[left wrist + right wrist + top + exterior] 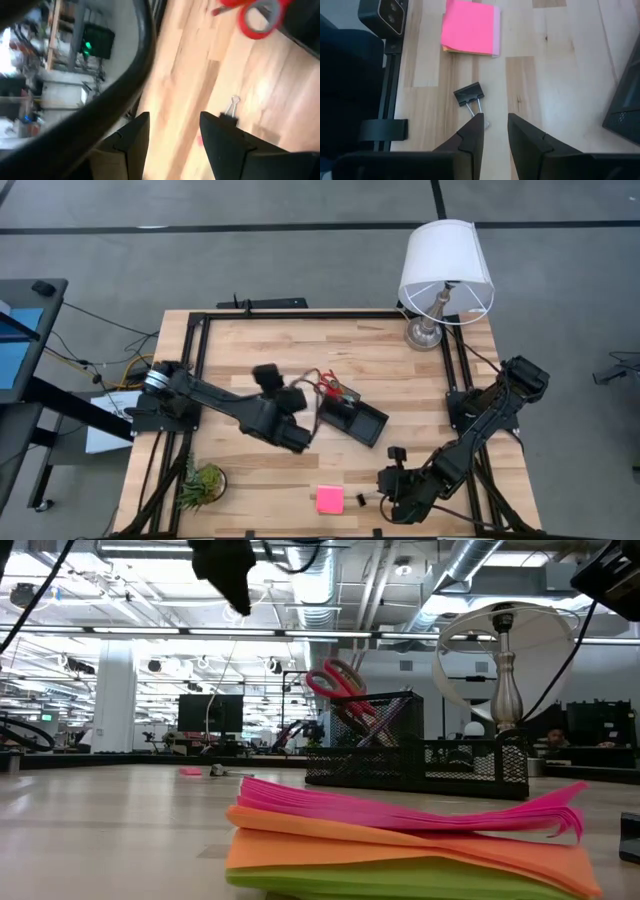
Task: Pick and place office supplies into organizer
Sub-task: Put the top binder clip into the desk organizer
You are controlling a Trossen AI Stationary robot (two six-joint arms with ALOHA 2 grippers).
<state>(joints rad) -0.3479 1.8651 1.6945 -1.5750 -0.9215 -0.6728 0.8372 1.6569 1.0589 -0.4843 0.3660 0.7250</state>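
Left gripper spread beside mesh organizer holding red scissors; right gripper parted above binder clip near sticky-note pad

Open-plan lab or industrial office. Exposed silver ducts and pipes overhead, long strip lights, rows of dark monitors at distant workstations. Grey concrete floor with black seams around a framed wooden counter, cables trailing off one side.
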